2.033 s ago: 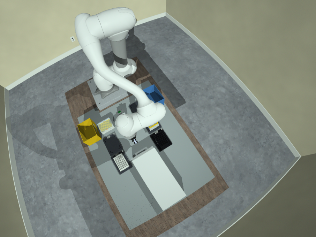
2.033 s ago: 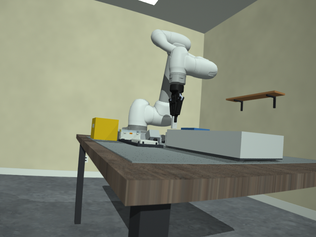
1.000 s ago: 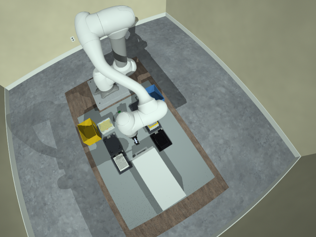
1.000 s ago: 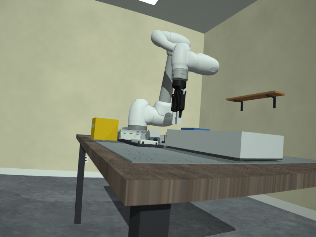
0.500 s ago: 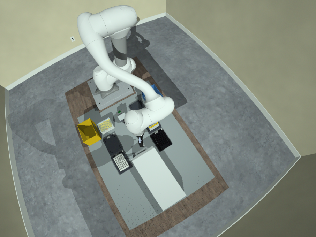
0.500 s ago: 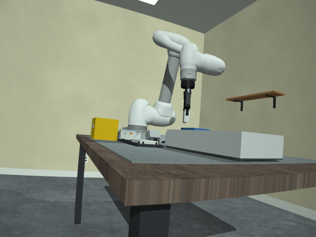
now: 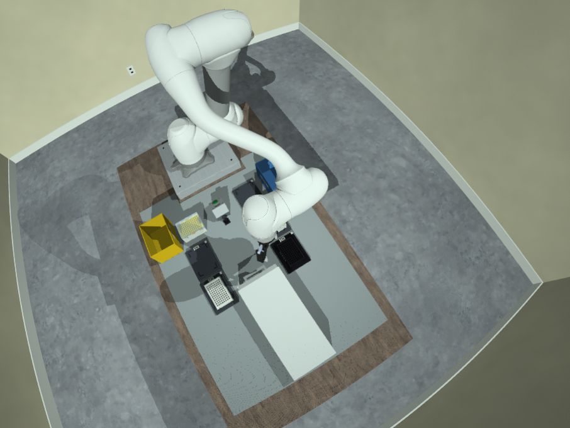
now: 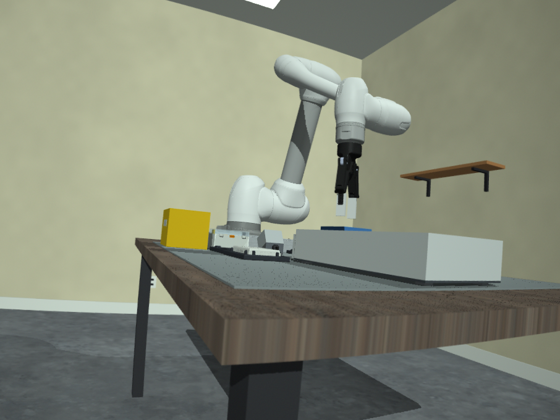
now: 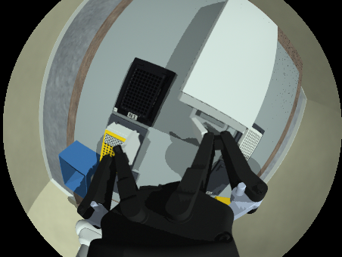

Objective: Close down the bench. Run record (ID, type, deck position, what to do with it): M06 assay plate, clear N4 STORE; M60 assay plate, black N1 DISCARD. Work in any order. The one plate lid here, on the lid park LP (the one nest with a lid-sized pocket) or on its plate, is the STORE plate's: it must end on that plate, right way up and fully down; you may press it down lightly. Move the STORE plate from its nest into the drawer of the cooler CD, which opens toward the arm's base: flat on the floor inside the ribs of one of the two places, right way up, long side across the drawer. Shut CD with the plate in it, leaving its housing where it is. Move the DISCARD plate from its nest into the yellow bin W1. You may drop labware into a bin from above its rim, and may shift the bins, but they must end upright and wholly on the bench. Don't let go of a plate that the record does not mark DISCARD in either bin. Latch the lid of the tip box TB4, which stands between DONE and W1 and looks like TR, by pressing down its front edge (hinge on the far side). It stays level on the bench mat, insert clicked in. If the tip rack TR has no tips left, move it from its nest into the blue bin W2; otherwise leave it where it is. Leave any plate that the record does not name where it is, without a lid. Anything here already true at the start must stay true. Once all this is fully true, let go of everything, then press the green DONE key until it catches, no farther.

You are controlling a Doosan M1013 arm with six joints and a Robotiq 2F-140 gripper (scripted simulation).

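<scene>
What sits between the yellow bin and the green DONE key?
The tip box, pale yellow on top, stands there, close beside the yellow bin; the top view shows it.

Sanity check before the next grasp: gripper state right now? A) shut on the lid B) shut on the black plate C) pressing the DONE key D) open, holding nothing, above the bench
D: the gripper hangs in the air above the mat by the cooler housing, its white fingertips apart with nothing between them; the black plate sits in its nest.
</scene>
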